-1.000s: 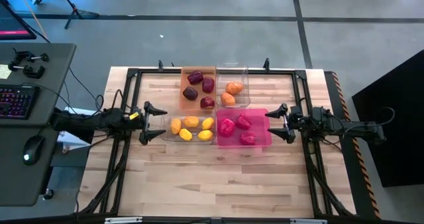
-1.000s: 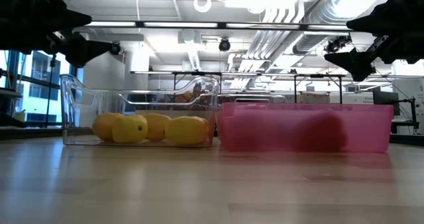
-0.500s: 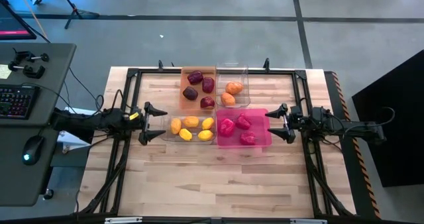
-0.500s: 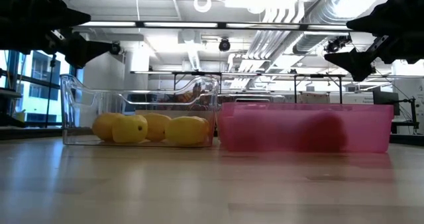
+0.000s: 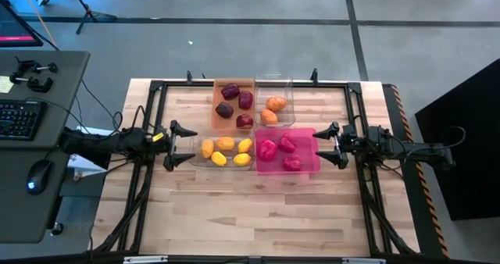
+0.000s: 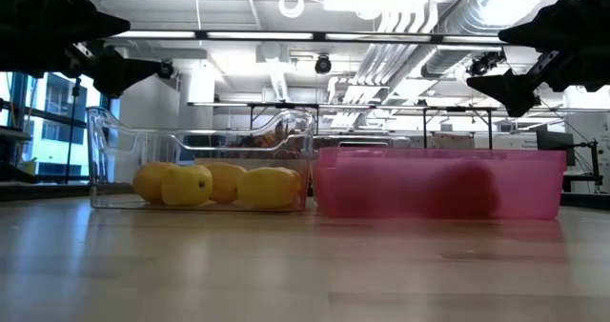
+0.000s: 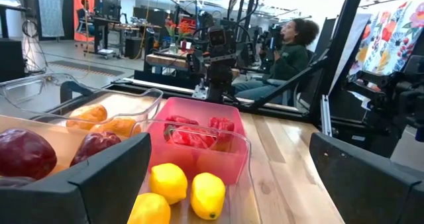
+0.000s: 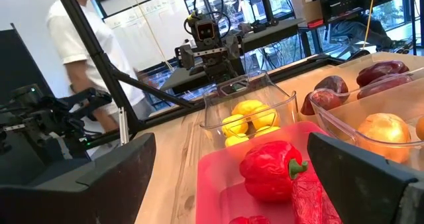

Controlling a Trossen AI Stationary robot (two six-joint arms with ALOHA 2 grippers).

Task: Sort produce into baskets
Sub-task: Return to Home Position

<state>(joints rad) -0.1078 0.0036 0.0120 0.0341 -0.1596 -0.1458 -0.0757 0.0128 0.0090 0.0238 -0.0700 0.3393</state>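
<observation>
**Open wood in front, baskets crowding the middle**

The table's (image 5: pixel 258 217) front half is bare wood, open from either side. Four baskets sit packed close together mid-table: orange basket (image 5: pixel 216 108), rear clear basket (image 5: pixel 273 85), front clear basket (image 5: pixel 197 161) and pink basket (image 5: pixel 270 167). The left gripper (image 5: pixel 187 145) and right gripper (image 5: pixel 322 145), fingers spread, flank them, raised above their rims. Black frame rails (image 5: pixel 172 83) edge the rear and sides.

Four bins stand on the tabletop: one pink bin (image 5: pixel 310 167), one orange bin (image 5: pixel 218 96) and two clear ones. In the pink bin I count three red pieces (image 5: pixel 287 144). The clear bin (image 5: pixel 232 167) just left of the pink bin holds five yellow pieces (image 5: pixel 225 143). The other clear bin (image 5: pixel 273 86), just beyond the pink bin, holds two orange pieces (image 5: pixel 276 103). The orange bin, diagonally beyond the pink bin to the left, holds four maroon pieces (image 5: pixel 230 90). That makes fourteen pieces of produce.
</observation>
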